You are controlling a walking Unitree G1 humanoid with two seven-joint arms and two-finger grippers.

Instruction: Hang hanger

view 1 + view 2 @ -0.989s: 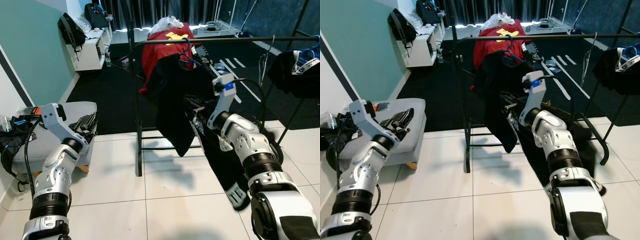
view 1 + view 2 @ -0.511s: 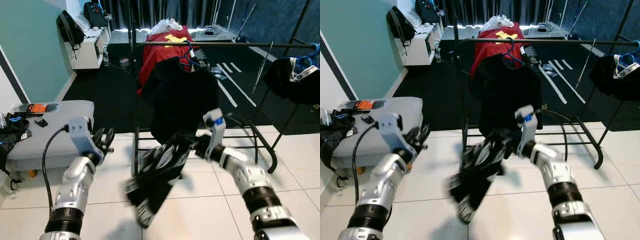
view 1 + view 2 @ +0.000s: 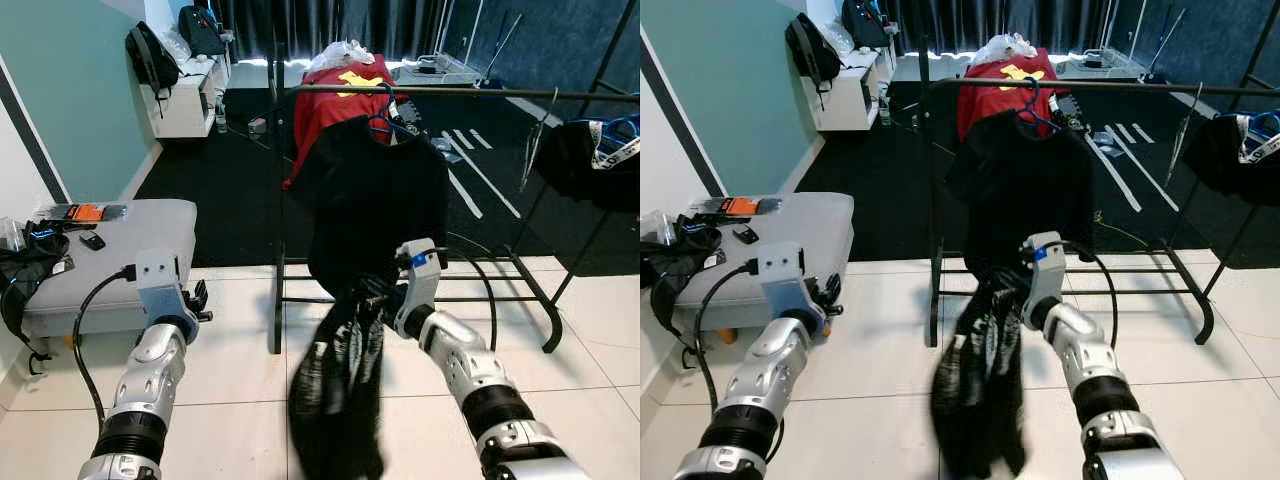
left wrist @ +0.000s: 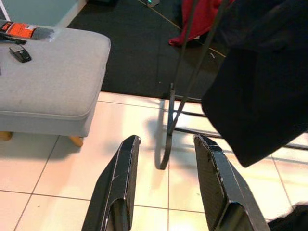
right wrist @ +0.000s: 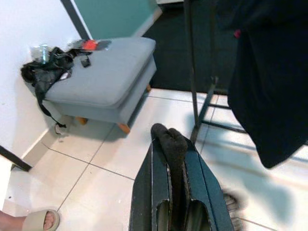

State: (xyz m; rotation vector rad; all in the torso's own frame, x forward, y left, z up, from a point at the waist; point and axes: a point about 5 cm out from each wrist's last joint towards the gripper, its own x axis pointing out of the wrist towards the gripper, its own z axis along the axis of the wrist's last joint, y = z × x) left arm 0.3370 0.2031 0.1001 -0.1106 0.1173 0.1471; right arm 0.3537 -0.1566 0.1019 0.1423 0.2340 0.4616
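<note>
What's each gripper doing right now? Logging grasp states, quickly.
Left gripper: open, empty.
Right gripper: shut on black garment.

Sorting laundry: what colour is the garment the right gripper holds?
Black garment, shut in the right gripper; clearest in the left eye view.

Ottoman (image 3: 120,240) left of rack (image 3: 276,200), garment (image 3: 375,200) hanging on it
</note>
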